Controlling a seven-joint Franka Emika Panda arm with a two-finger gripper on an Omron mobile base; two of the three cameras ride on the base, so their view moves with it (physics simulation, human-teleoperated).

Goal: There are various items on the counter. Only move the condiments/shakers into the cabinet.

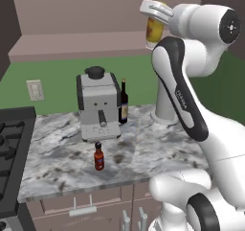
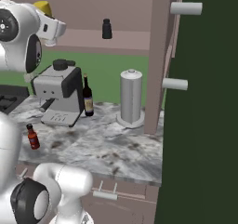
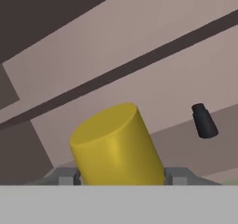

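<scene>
Plainly, the cabinet shelf lay close ahead, the coffee machine, wine bottle and red sauce bottle waited on the worktop below, and the fingers pinched the yellow bottle aloft, which might knock over the black shaker on the shelf.

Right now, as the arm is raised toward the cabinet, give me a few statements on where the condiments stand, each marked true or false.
1. The pincer holds the yellow bottle. True.
2. The black shaker stands on the counter. False: it is on the cabinet shelf.
3. The red sauce bottle is on the counter, in front of the coffee machine. True.
4. The wine bottle lies on its side. False: it stands upright beside the coffee machine.
5. The yellow bottle rests on the counter. False: it is held up at cabinet height.
</scene>
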